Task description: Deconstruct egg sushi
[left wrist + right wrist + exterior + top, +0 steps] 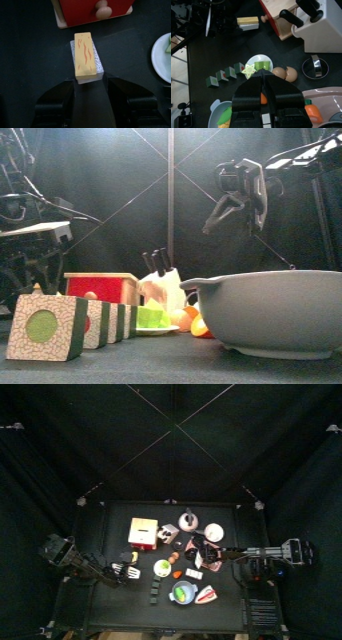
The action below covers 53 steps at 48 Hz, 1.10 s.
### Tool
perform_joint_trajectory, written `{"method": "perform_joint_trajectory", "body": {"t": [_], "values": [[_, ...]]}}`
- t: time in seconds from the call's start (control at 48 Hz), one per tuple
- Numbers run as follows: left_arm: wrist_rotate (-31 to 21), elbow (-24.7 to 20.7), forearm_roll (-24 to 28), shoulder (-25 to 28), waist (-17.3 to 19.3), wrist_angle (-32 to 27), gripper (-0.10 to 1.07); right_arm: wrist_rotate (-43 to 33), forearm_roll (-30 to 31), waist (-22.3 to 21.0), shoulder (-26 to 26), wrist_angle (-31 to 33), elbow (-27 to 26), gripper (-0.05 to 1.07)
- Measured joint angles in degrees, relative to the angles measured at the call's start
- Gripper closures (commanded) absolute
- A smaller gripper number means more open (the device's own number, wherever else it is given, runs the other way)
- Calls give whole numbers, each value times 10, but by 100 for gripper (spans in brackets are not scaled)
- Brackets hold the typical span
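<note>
The egg sushi [87, 57] is seen at the centre of the left wrist frame, lying on the dark surface [27, 55] just below a red box [90, 11]. The left gripper [89, 86] is held open, its fingers [61, 92] seemingly flanking the sushi's near end. The right gripper [266, 95] is closed, empty.

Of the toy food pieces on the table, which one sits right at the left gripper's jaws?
The egg sushi: a yellow slab with orange streaks on a paler speckled base, its near end between the open jaws of the left gripper. The other pieces lie farther off.
</note>
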<state>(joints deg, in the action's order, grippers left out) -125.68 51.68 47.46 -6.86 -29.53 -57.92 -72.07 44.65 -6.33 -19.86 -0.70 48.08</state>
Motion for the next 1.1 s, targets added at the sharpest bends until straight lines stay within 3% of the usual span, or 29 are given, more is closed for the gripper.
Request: {"method": "perform_joint_trajectory", "body": {"t": [0.104,0.188,0.292,0.375,0.521,0.792,0.958,1.104], "values": [[42,3,15,-32,-56,1,51,0,0,0,1,-9,-1,67],[90,-1,89,-51,-86,10,51,5,10,0,0,-61,-1,66],[110,-3,229,-63,-87,40,51,5,69,-11,0,-182,5,63],[109,-4,337,-69,-62,69,51,7,81,-34,0,-262,5,54],[108,-10,432,-74,-26,95,51,6,97,-42,40,-281,-11,31],[108,-10,447,-73,-23,99,51,7,174,-44,140,-296,-92,4],[108,-10,448,-73,-22,99,51,6,218,-50,211,-294,-150,2],[108,-10,448,-73,-22,99,51,6,223,-57,238,-294,-176,3]]}}
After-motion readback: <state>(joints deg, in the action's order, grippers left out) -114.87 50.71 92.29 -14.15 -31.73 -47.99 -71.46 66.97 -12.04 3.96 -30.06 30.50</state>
